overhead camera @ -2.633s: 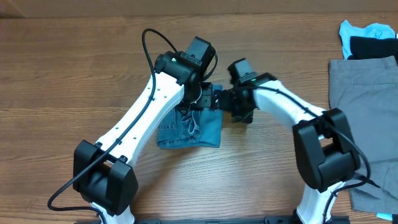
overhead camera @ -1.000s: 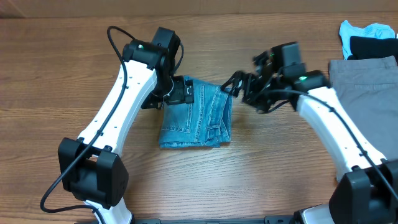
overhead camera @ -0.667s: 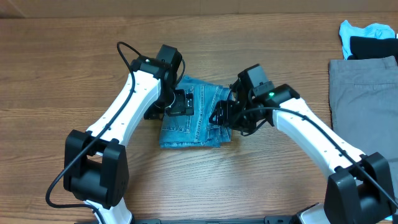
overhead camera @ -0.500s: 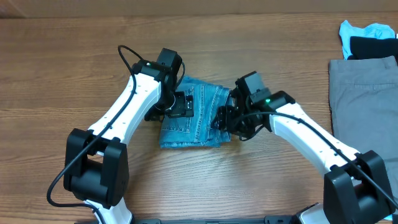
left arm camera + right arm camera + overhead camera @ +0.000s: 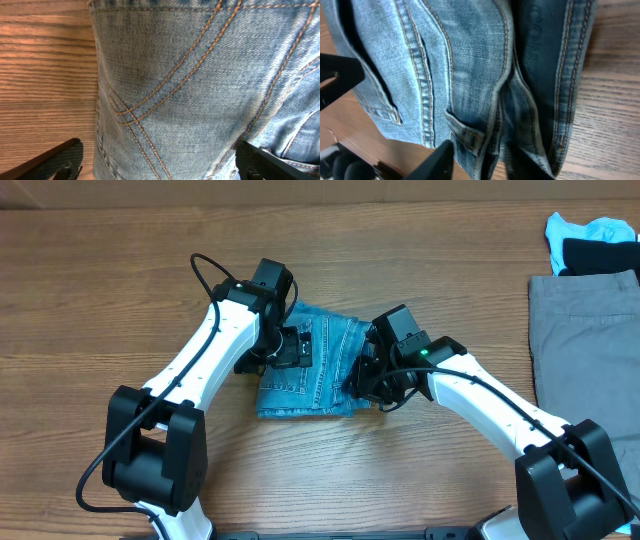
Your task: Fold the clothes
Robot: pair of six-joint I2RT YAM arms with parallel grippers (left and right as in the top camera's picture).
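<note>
Denim jeans [image 5: 315, 370] nearly folded: I am holding left fingers [image 5: 55, 155] wide above, right fingers [image 5: 442, 160] pinching the edge, likely tucking next.

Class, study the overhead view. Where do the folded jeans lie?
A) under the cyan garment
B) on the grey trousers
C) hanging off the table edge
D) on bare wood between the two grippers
D: the folded jeans lie on the wooden table, with the left gripper on one side and the right gripper on the other.
</note>
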